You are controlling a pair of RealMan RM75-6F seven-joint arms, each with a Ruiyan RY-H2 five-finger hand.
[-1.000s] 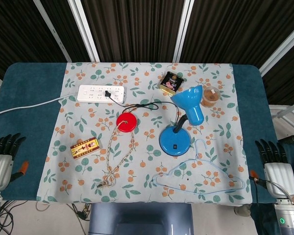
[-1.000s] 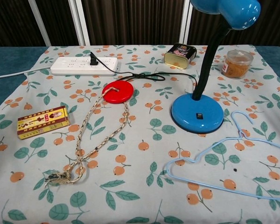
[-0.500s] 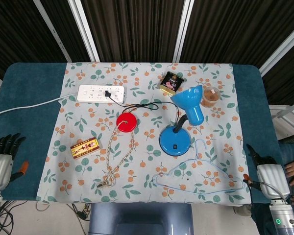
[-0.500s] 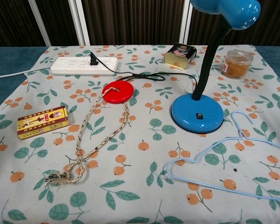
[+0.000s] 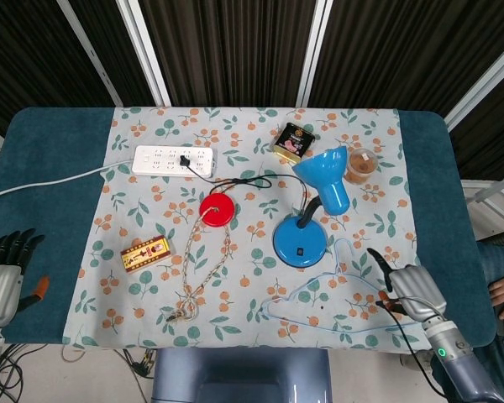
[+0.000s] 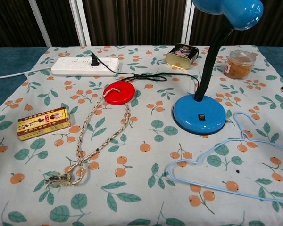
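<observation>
We see the right hand [image 5: 410,290] over the near right part of the bench [image 5: 55,151], above the right end of the pale blue hanger [image 5: 344,306], which lies flat on the flowered cloth [image 5: 235,227]. Its index finger points out; the other fingers [image 5: 378,262] are curled under and hold nothing; whether they touch the hanger we cannot tell. In the chest view only a dark fingertip shows at the right edge.

The hanger's hook lies just beside the round base of the blue lamp [image 5: 301,242], whose shade leans toward a small jar [image 5: 361,164]. A printed tin [image 5: 291,140] stands behind the lamp.

The left hand [image 5: 2,281] is at the near left edge, off the cloth, fingers apart and empty. Nearest it is a small yellow and red box [image 5: 145,253].

A red disc [image 5: 217,209] lies mid-cloth with a braided cord [image 5: 203,273] running from it toward us. A white power strip [image 5: 174,159] lies at the far left, a black plug in it.
</observation>
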